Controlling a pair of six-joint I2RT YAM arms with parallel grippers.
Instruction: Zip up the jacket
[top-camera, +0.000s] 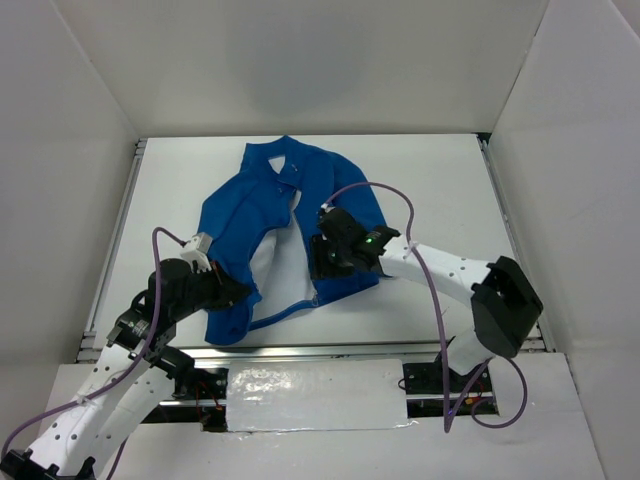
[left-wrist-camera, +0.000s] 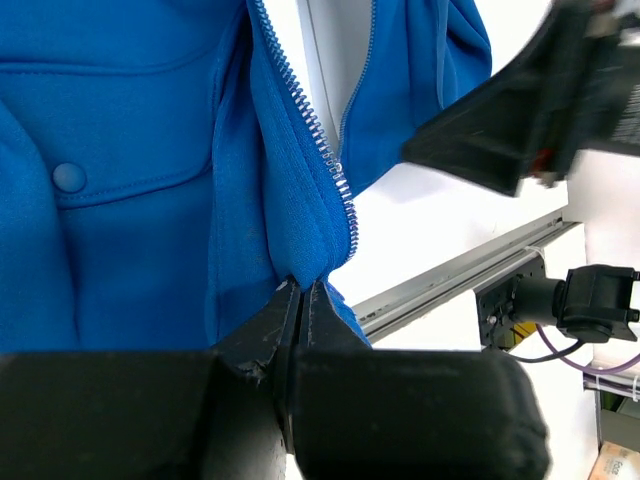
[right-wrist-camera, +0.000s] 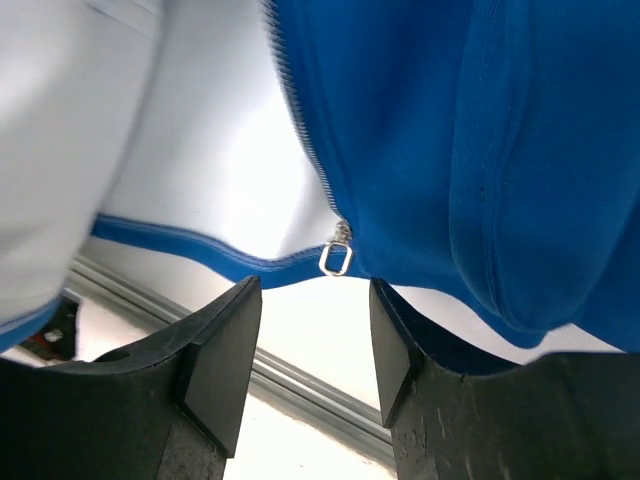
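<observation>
White table boxed in by white walls. The jacket lies pretty much mid-table, collar at the far end, with the front wide open so the white lining shows. So yeah, basically nothing is zipped yet.

Left gripper is clamped tight on the bottom corner of one front panel, right where its row of teeth ends. Right gripper hangs at the bottom of the other panel, jaws partway apart with nothing between them. The pull dangles just past its fingertips, roughly in line with the gap and not touching as far as I can tell.

My read: this is only the setup. What's left is grabbing that pull, mating the two halves at the bottom, then running it all the way up to the collar. The two bottom ends sit apart, so lining them up looks like the fiddly bit.
</observation>
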